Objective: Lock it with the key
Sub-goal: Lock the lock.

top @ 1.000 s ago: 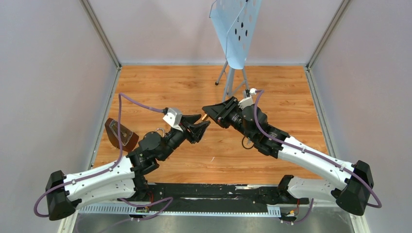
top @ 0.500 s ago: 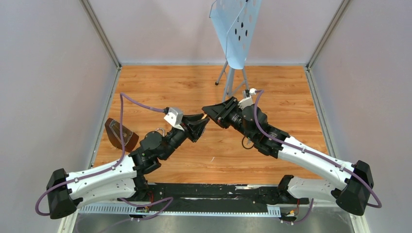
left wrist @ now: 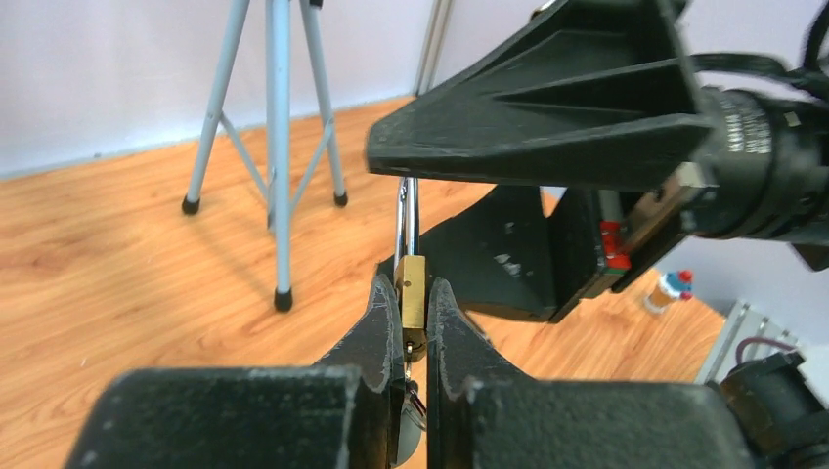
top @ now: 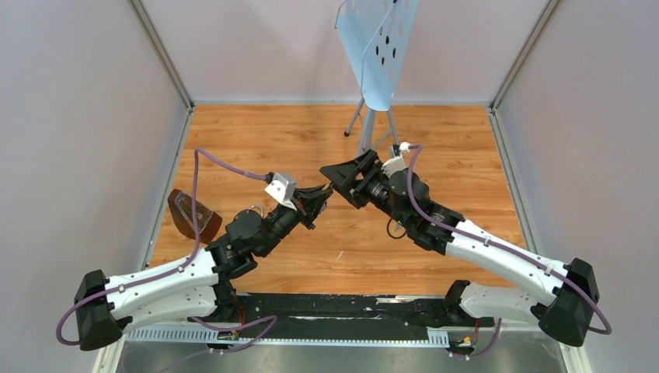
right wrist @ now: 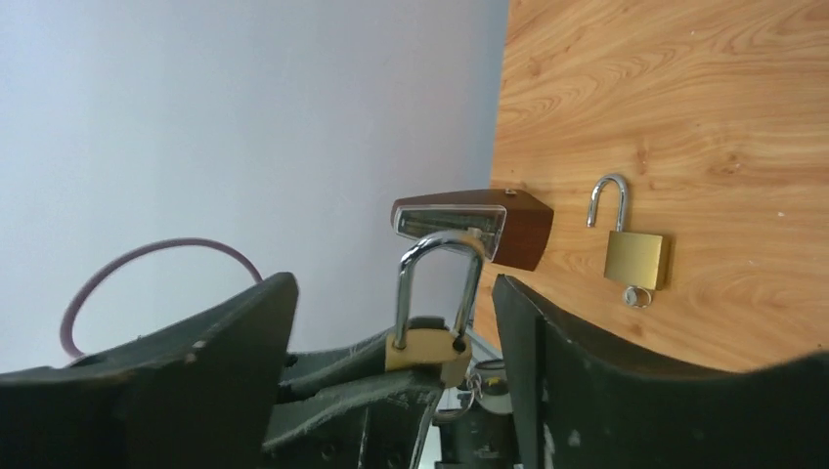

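Observation:
My left gripper (left wrist: 413, 289) is shut on the body of a small brass padlock (left wrist: 414, 293), which it holds in the air with the steel shackle (left wrist: 407, 210) pointing away from it. A bunch on a ring (left wrist: 415, 403) hangs from the padlock's bottom. My right gripper (right wrist: 394, 283) faces it, open, one finger on each side of the shackle (right wrist: 437, 278) without touching. A second brass padlock (right wrist: 636, 258) lies on the table with its shackle swung open. The key (right wrist: 635, 296), tiny, silver and round-headed, sticks out of its bottom. From above, both grippers (top: 317, 199) (top: 342, 174) meet at mid-table.
A brown box with a clear lid (top: 189, 214) sits at the left edge of the wooden table (top: 466, 155). A light blue music stand (top: 377, 47) on a tripod stands at the back centre. Grey walls close in three sides.
My left gripper has closed on the padlock body. My right gripper has let go of it and opened wide around the shackle.

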Robot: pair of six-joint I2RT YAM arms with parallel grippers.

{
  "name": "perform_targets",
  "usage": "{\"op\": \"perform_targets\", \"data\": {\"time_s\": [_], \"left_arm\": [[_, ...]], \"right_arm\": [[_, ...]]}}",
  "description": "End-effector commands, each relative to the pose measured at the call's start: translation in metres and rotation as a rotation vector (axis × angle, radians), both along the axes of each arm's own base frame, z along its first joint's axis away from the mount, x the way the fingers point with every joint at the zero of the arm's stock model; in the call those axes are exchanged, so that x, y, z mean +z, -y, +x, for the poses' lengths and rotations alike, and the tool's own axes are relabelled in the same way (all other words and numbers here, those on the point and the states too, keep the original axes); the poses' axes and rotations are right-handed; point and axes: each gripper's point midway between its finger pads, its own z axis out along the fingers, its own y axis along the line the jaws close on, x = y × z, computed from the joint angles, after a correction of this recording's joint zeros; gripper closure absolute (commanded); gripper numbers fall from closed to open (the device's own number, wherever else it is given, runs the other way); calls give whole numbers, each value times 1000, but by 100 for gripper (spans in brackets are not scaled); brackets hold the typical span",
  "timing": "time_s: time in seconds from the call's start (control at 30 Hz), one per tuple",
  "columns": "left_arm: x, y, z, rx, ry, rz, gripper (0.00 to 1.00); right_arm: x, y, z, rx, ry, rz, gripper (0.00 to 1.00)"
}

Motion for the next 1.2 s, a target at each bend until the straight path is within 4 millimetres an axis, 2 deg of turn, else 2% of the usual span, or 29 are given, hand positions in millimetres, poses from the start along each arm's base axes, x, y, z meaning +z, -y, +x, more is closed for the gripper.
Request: {"op": "perform_targets", "data": {"time_s": [0.0, 0.03, 0.07, 0.1, 0.13, 0.17, 0.2, 0.23, 0.27, 0.3, 0.33, 0.37, 0.4, 0.43, 0.47, 0.57, 0.6, 0.7, 0.73, 0.83, 1.0, 1.07, 1.17], "left_arm": [[32, -8, 1, 16, -5, -23, 100], [25, -8, 1, 11, -30, 14, 100], [31, -8, 1, -11, -39, 9, 100], [25, -7, 1, -25, -65, 40, 100], [31, -6, -1, -58, -71, 33, 100], [23, -5, -2, -82, -97, 66, 100], [30, -2, -5, -132, -101, 65, 100], [21, 2, -10, -189, -132, 101, 100], [29, 1, -8, -203, -137, 92, 100], [22, 6, -17, -277, -163, 125, 100], [27, 4, -15, -289, -165, 127, 100], [21, 8, -23, -357, -189, 154, 100], [27, 6, -21, -369, -185, 155, 100], [24, 10, -30, -445, -197, 172, 100], [29, 9, -30, -465, -185, 174, 100], [35, 12, -48, -599, -155, 189, 100], [39, 12, -49, -612, -135, 191, 100], [48, 13, -64, -700, -69, 192, 100], [52, 13, -68, -716, -42, 187, 100], [57, 11, -80, -770, 14, 176, 100], [68, 8, -90, -804, 84, 166, 100], [70, 8, -92, -818, 100, 165, 100], [71, 8, -98, -849, 130, 162, 100]], "right_arm": [[7, 18, -7, 18, 129, -35, 17], [5, 25, -9, 26, 165, -62, 15], [1, 33, -11, 33, 199, -88, 15], [2, 42, -14, 35, 244, -110, 15], [0, 51, -17, 46, 296, -142, 15], [3, 59, -21, 55, 363, -170, 16], [7, 66, -30, 85, 434, -195, 17], [9, 73, -35, 98, 493, -225, 18], [11, 81, -41, 109, 548, -255, 18], [12, 87, -46, 120, 589, -282, 19], [16, 93, -51, 121, 629, -299, 19], [15, 97, -58, 143, 651, -321, 20], [19, 99, -66, 169, 689, -321, 22], [24, 98, -77, 213, 731, -311, 24], [30, 97, -87, 253, 768, -299, 28], [37, 93, -100, 329, 825, -300, 37], [36, 92, -100, 343, 826, -310, 40], [36, 94, -92, 308, 822, -348, 61], [37, 96, -89, 290, 833, -363, 62], [46, 101, -92, 275, 903, -385, 55], [54, 95, -117, 407, 1029, -365, 39], [53, 90, -125, 467, 1057, -356, 38], [54, 84, -125, 502, 1083, -360, 40]]}}
